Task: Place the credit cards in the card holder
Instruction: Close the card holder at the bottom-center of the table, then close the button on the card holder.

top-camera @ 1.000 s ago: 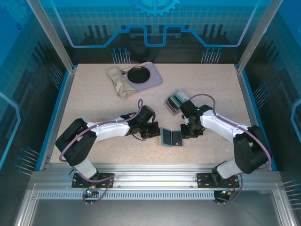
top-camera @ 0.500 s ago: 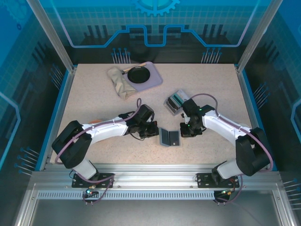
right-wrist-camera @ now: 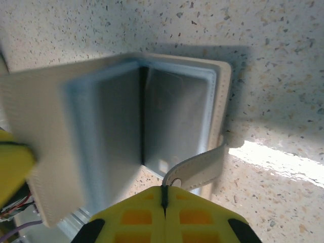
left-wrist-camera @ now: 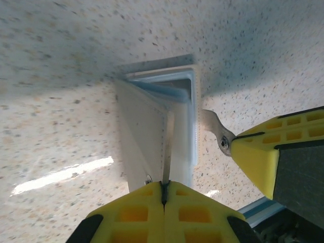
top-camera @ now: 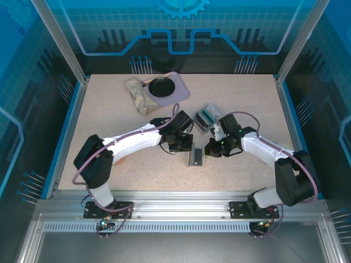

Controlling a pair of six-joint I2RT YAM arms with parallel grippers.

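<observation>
The card holder [top-camera: 196,155] stands half-folded on the table between my two grippers. In the right wrist view the card holder [right-wrist-camera: 172,116] shows its two dark grey panels and light border. My right gripper [right-wrist-camera: 163,190] is shut on its tan snap strap [right-wrist-camera: 197,169]. My left gripper [left-wrist-camera: 164,185] is shut on the thin edge of the card holder [left-wrist-camera: 147,126], on the other flap. From above, the left gripper [top-camera: 184,147] is at the holder's left and the right gripper [top-camera: 210,148] at its right. The credit cards [top-camera: 206,115] stand edge-on, teal and white, behind the right gripper.
A small grey tray [top-camera: 201,123] holds the upright cards. At the back left a lilac tray [top-camera: 178,94] carries a black dish [top-camera: 162,87], with a beige cloth [top-camera: 139,94] beside it. The right gripper's yellow finger [left-wrist-camera: 258,162] shows close in the left wrist view.
The holder lay open flat near the front; now it is raised and half-folded, a little farther back. The left gripper rose and moved slightly back. The right gripper closed on the strap.
</observation>
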